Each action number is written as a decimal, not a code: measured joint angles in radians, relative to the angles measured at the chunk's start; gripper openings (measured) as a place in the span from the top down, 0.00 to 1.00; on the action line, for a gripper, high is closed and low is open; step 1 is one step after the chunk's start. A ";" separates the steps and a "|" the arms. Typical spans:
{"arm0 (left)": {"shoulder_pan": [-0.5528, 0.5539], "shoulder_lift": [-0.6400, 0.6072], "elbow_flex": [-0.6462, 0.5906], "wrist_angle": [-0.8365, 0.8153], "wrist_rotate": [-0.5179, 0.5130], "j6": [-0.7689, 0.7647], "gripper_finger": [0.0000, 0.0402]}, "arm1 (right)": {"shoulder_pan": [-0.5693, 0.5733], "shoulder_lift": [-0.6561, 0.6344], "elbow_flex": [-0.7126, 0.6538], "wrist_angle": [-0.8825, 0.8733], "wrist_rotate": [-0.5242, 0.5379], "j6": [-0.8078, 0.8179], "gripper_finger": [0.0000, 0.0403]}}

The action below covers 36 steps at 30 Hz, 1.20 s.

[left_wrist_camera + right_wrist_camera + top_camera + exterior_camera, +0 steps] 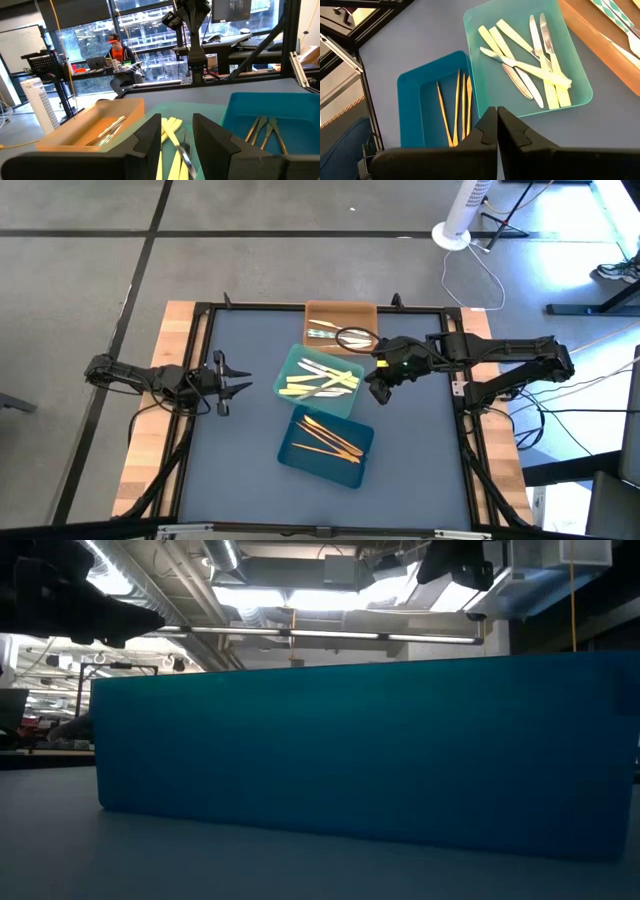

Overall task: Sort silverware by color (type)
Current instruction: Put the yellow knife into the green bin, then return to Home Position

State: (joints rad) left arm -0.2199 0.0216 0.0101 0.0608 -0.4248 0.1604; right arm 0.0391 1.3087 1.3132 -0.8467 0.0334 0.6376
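Three trays stand mid-table. The orange tray [340, 318] at the far side holds silverware with green-and-white checked handles. The teal-green tray [318, 380] holds knives with pale yellow handles and silver-grey blades [521, 82]. The dark blue tray [325, 442], nearest the front edge, holds orange-tan pieces [457, 107]. My right gripper [378, 388] hovers shut and empty, tilted down, just right of the teal-green tray. At the table's left my left gripper [235, 380] waits, open and level, facing the trays.
The blue tray's wall [350, 740] fills the low view. Bare blue mat [230, 450] lies left of and in front of the trays. A black frame [200, 320] rims the table. A person [116, 50] sits at a desk beyond it.
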 joint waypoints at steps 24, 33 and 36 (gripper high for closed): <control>0.000 0.000 0.000 0.000 0.000 -0.005 0.74 | 0.000 -0.003 0.000 -0.001 -0.068 -0.041 1.00; 0.000 0.000 0.000 0.000 0.000 -0.046 0.74 | 0.000 -0.110 0.000 0.007 -0.150 -0.149 1.00; 0.000 0.000 0.000 0.000 0.000 -0.047 0.74 | 0.000 -0.179 0.000 0.007 -0.138 -0.194 1.00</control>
State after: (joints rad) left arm -0.2202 0.0219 0.0105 0.0605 -0.4252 0.1139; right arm 0.0391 1.1293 1.3132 -0.8398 -0.1045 0.4432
